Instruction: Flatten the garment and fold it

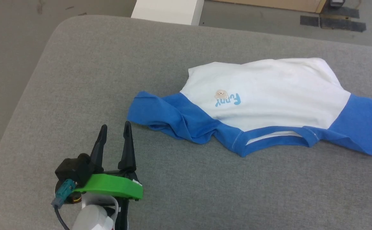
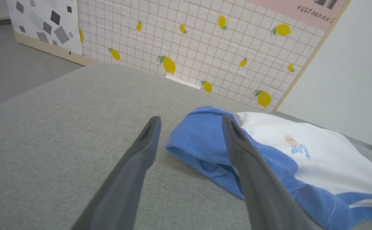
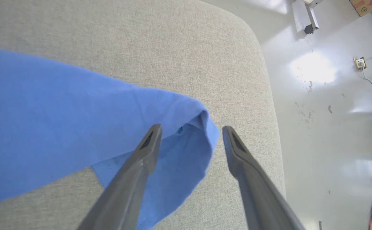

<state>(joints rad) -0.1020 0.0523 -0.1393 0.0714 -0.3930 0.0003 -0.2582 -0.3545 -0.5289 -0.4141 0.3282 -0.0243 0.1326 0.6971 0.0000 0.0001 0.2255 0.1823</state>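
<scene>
The garment (image 1: pixel 269 92) lies spread but wrinkled on the grey padded table (image 1: pixel 87 80), a white T-shirt with blue sleeves, blue neckband and small "Funny" lettering (image 1: pixel 229 99). Its left sleeve (image 1: pixel 163 115) is bunched up. My left gripper (image 1: pixel 115 129) stands open just short of that sleeve's end, nothing between its fingers; the left wrist view shows the crumpled sleeve (image 2: pixel 198 140) right ahead of the gripper (image 2: pixel 190 123). In the right wrist view my right gripper (image 3: pixel 190 132) hangs open over the folded tip of the other blue sleeve (image 3: pixel 77 121).
The table's rounded left edge (image 1: pixel 23 95) drops to grey floor. A white block (image 1: pixel 168 11) stands beyond the far edge. A lemon-patterned panel (image 2: pixel 205 41) rises behind the table. The right table edge (image 3: pixel 269 105) lies close to the right sleeve.
</scene>
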